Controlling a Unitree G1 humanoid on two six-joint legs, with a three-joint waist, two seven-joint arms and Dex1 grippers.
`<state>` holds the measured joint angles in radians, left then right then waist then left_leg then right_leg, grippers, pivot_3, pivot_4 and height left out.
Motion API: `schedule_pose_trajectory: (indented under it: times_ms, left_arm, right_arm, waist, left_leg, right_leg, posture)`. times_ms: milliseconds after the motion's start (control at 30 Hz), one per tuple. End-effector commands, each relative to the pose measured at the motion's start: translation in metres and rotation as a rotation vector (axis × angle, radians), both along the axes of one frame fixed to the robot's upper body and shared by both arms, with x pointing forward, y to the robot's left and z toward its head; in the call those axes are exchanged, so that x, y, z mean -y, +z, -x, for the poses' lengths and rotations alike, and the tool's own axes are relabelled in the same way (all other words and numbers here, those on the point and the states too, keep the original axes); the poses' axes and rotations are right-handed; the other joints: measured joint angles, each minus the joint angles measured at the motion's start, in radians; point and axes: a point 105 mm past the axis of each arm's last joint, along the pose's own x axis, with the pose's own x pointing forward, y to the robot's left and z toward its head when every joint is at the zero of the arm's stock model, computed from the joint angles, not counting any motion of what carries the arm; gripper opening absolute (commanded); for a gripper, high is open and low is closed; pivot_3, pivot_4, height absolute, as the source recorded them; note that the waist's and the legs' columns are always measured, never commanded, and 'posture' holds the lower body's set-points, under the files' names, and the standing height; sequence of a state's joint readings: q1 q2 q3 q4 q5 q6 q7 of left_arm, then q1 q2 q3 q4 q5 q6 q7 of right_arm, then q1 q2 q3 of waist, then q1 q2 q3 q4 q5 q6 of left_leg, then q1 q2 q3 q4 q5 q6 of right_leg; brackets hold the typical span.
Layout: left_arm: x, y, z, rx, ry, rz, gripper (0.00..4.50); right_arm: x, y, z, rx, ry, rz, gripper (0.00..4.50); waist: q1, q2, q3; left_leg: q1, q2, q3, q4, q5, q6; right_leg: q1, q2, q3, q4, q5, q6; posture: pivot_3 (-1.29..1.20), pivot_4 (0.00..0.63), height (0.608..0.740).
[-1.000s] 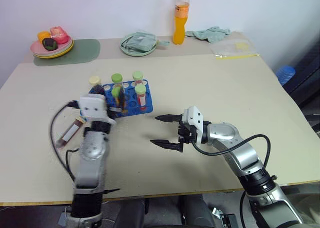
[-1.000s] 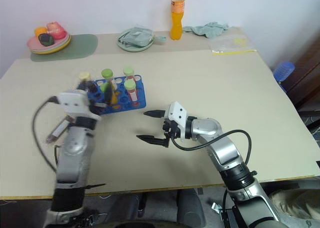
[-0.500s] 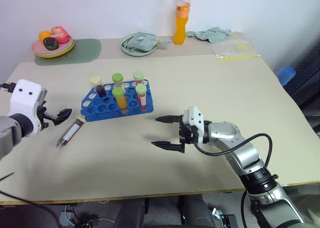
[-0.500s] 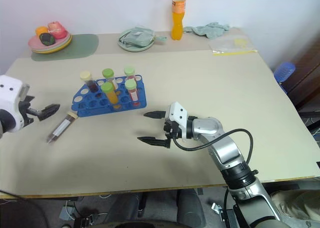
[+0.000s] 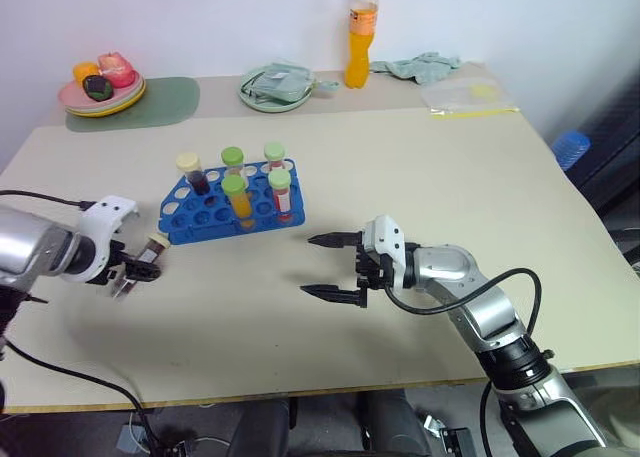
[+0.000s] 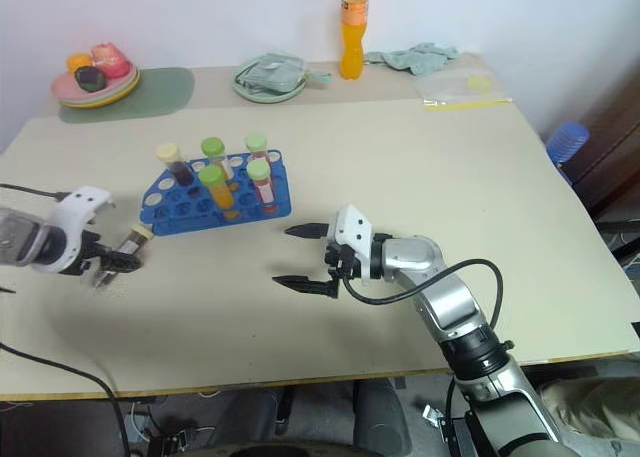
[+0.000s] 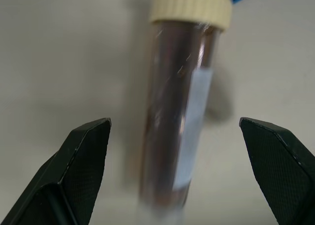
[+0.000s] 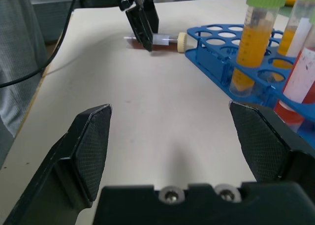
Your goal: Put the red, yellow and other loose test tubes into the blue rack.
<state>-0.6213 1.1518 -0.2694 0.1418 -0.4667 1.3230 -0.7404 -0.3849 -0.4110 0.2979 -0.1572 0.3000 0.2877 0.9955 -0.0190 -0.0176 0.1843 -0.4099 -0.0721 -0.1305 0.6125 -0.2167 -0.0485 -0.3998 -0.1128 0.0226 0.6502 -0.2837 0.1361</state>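
One loose test tube (image 7: pixel 179 121), dark maroon with a cream cap, lies flat on the table just left of the blue rack (image 5: pixel 205 217). My left gripper (image 5: pixel 133 272) points down over it, open, one finger on each side of the tube and neither touching. The rack holds several upright tubes, orange, red and dark, with green or cream caps. My right gripper (image 5: pixel 330 267) hovers open and empty over the table, right of the rack. The right wrist view shows the left gripper (image 8: pixel 141 25) standing above the lying tube (image 8: pixel 165 39), with the rack (image 8: pixel 216 55) beside it.
Along the back edge stand a tall orange drink bottle (image 5: pixel 363 32), a green plate with a folded cloth (image 5: pixel 277 85), a crumpled cloth (image 5: pixel 420 67), a plastic bag (image 5: pixel 470 97), and stacked plates with food (image 5: pixel 100 89) on a green mat.
My left arm swung away from the rack, out to the left and down, and turned its gripper downward over the lying tube. The right arm has kept still.
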Motion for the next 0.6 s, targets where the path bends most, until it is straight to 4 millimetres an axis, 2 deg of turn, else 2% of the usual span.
schedule_pose_trajectory:
  times_ms: [33,167,200,233,300,333,433,500,600]
  left_arm:
    - [-0.010,0.003,-0.006,-0.002,0.004,-0.042,3.45]
    - [-0.015,0.002,-0.006,-0.020,0.009,-0.049,1.37]
    - [-0.017,0.002,-0.005,-0.022,0.012,-0.050,0.93]
    - [-0.021,0.003,-0.003,-0.021,0.029,-0.052,0.76]
    - [-0.030,0.007,0.001,-0.008,0.058,-0.059,0.76]
    - [-0.037,0.017,-0.003,0.065,0.093,-0.057,0.76]
    - [-0.046,0.056,-0.024,0.425,0.112,-0.059,0.76]
    - [-0.056,0.086,-0.030,0.717,0.175,-0.151,0.76]
    - [-0.065,0.121,-0.015,1.088,0.366,-0.185,0.76]
  right_arm:
    - [-0.003,0.012,0.004,0.046,0.000,-0.035,4.24]
    - [-0.002,0.012,0.005,0.046,-0.013,-0.036,4.24]
    - [-0.002,0.012,0.005,0.046,-0.015,-0.036,4.24]
    - [-0.001,0.012,0.005,0.046,-0.016,-0.035,4.24]
    - [0.000,0.012,0.005,0.047,-0.016,-0.034,4.24]
    - [0.000,0.012,0.005,0.045,-0.015,-0.034,4.24]
    - [0.000,0.012,0.006,0.039,-0.014,-0.036,4.24]
    - [0.000,0.011,0.007,0.030,-0.011,-0.040,4.24]
    - [0.001,0.010,0.007,0.020,-0.009,-0.043,4.24]
  waist:
    - [-0.001,0.000,0.000]
    - [-0.003,0.000,0.000]
    - [-0.003,0.000,0.000]
    - [-0.003,0.000,0.000]
    - [-0.005,0.000,0.000]
    - [-0.007,0.000,0.000]
    - [-0.018,0.000,0.000]
    - [-0.018,0.000,0.000]
    - [-0.012,-0.002,-0.001]
  left_leg:
    - [0.000,0.000,0.000,0.000,0.000,0.000]
    - [0.000,0.000,0.000,0.000,0.000,0.000]
    - [0.000,0.000,0.000,0.000,0.000,0.000]
    - [0.000,0.000,0.000,0.000,0.000,0.000]
    - [0.000,0.000,0.000,0.000,0.000,0.000]
    - [0.000,0.000,0.000,0.000,0.000,0.000]
    - [0.000,0.001,-0.003,-0.001,0.000,0.000]
    - [-0.001,0.001,-0.004,0.000,0.000,0.000]
    - [-0.002,0.002,-0.004,0.001,0.000,0.000]
  right_leg:
    - [0.000,0.000,0.000,0.000,0.000,0.000]
    - [-0.001,0.000,0.000,0.001,0.000,0.000]
    - [-0.001,0.000,0.000,0.001,0.000,0.000]
    - [-0.001,0.000,0.000,0.001,0.000,0.000]
    - [-0.001,0.000,0.000,0.001,0.000,0.000]
    - [-0.001,0.000,0.000,0.001,0.000,0.000]
    - [-0.002,0.000,0.001,0.002,0.000,0.000]
    - [-0.004,0.000,0.000,0.003,0.000,0.000]
    - [-0.003,-0.003,0.000,0.002,0.000,0.000]
  posture:
    - [0.00,0.150,0.740]
    - [0.00,0.150,0.740]
    - [0.00,0.150,0.740]
    - [0.00,0.150,0.740]
    - [0.00,0.150,0.740]
    - [0.00,0.150,0.740]
    - [0.00,0.150,0.740]
    - [0.00,0.150,0.740]
    - [0.00,0.150,0.740]
